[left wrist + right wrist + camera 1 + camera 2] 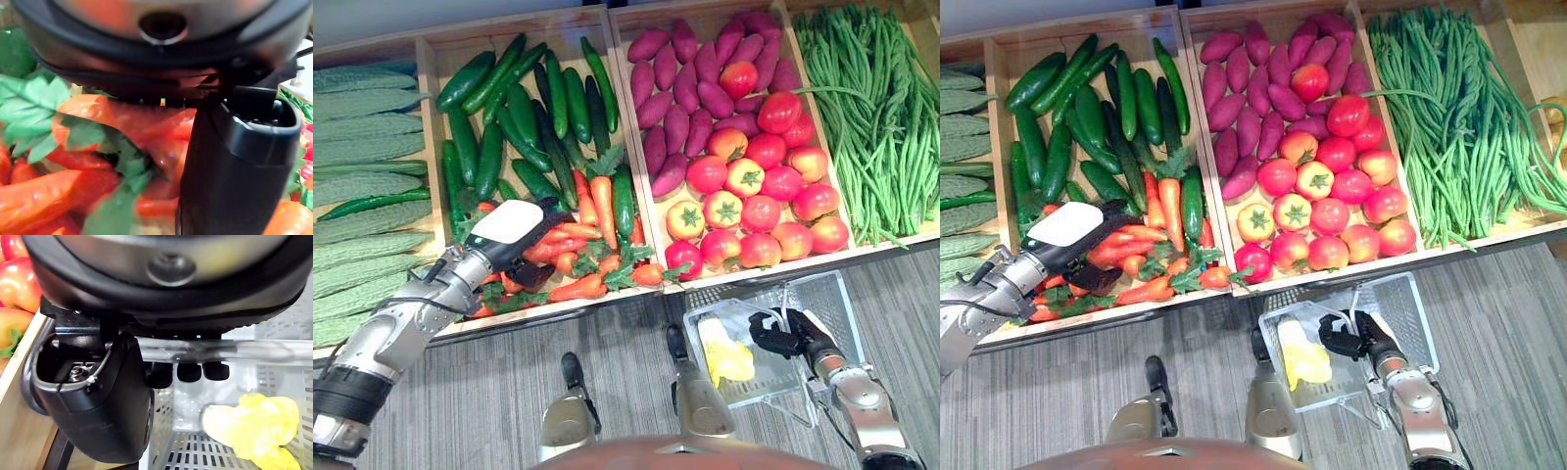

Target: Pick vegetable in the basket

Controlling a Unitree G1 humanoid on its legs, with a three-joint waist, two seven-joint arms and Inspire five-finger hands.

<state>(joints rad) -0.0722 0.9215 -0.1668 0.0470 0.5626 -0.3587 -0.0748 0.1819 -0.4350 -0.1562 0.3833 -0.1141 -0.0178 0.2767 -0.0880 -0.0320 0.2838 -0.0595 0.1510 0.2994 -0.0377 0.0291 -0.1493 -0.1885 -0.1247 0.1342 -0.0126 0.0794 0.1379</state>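
Item 1. The basket [837,299], a grey slotted plastic type, hangs from the right hand above the grey floor [489,372] hard against the front of the bench [626,108]. A crumpled yellow item [726,357] lies inside it.

Item 2. The right robot hand [783,338] is at the basket's top. In its wrist view the fingertips [189,372] are curled over the basket handle [254,350], so this hand is gripping the handle.

Item 3. The bench is divided into wooden compartments, all beyond the basket.
- Tomatoes [764,196] lie directly behind the basket, with purple sweet potatoes [690,88] further back in the same compartment.
- Green beans [871,117] fill the compartment behind the basket and to its right.
- Carrots [582,235] with green tops lie behind the basket and to its left, well apart from it. Dark cucumbers [509,108] lie further back in that compartment.
- Pale ridged gourds [362,147] occupy the compartment furthest left of the basket.

Item 4. The left robot hand [514,235], with a white cover on top, is down on the carrot pile, far left of the basket. Its thumb [234,161] stands against the carrots in the wrist view. The fingers are hidden among the carrots and leaves, so I cannot tell whether this hand is open or holds a carrot.

Item 5. No carrot is seen in the basket; the carrots are all in the bench compartment.
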